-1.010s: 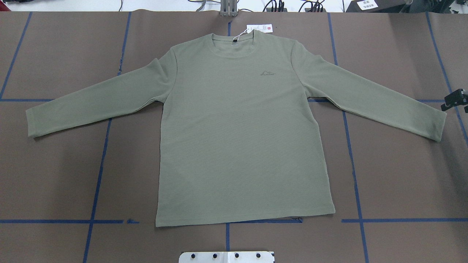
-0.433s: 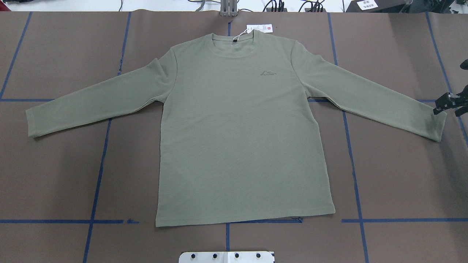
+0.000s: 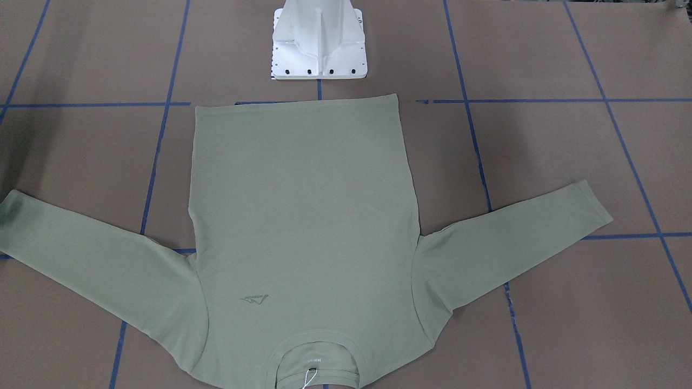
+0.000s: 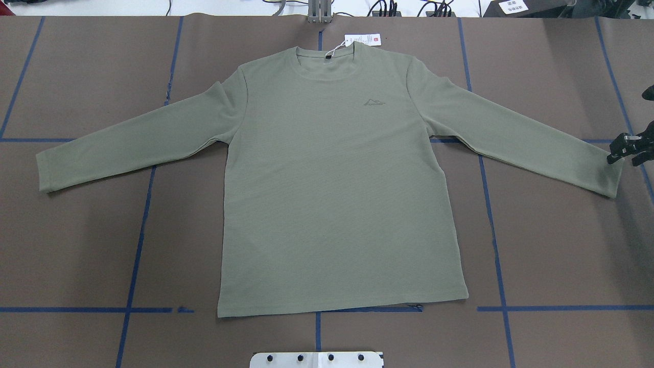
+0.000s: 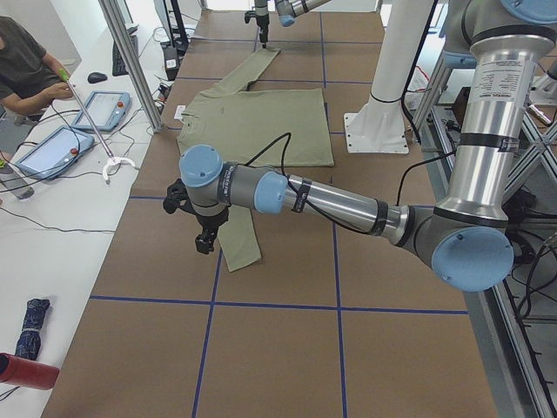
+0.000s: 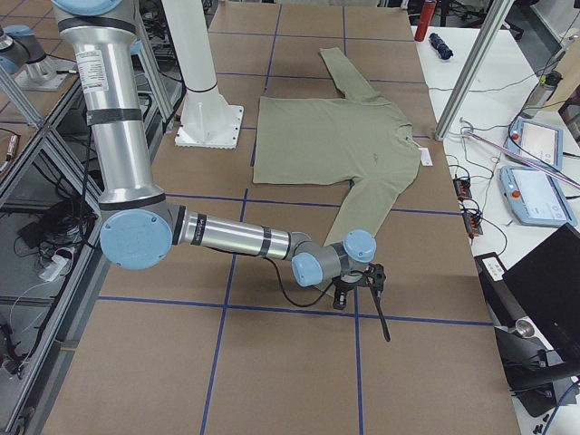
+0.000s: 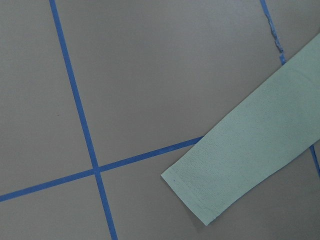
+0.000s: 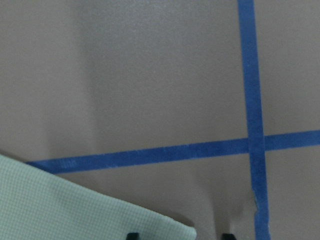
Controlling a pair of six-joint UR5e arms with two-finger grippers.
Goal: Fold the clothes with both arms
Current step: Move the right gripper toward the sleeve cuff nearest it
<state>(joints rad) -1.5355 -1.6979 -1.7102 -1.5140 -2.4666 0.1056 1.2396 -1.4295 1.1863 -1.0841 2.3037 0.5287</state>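
The sage-green shirt [image 4: 332, 179] lies flat and face up, both sleeves spread, its white hang tag [image 4: 364, 40] beyond the neck. My right gripper [image 4: 624, 153] is at the right sleeve's cuff [image 4: 610, 176]. In the right wrist view its two black fingertips [image 8: 132, 235] stand apart, open, with the cuff's corner [image 8: 170, 225] between them. My left gripper [image 5: 205, 237] hovers beside the left sleeve's cuff [image 7: 200, 200]. It shows only in the exterior left view, so I cannot tell if it is open or shut.
The white base plate [image 4: 317, 359] sits at the near table edge behind the shirt's hem. Blue tape lines [image 4: 138, 245] cross the brown table. A person [image 5: 26, 61] sits at a side table with pendants [image 5: 52, 148].
My right gripper has come down to the right cuff. The shirt has not moved.
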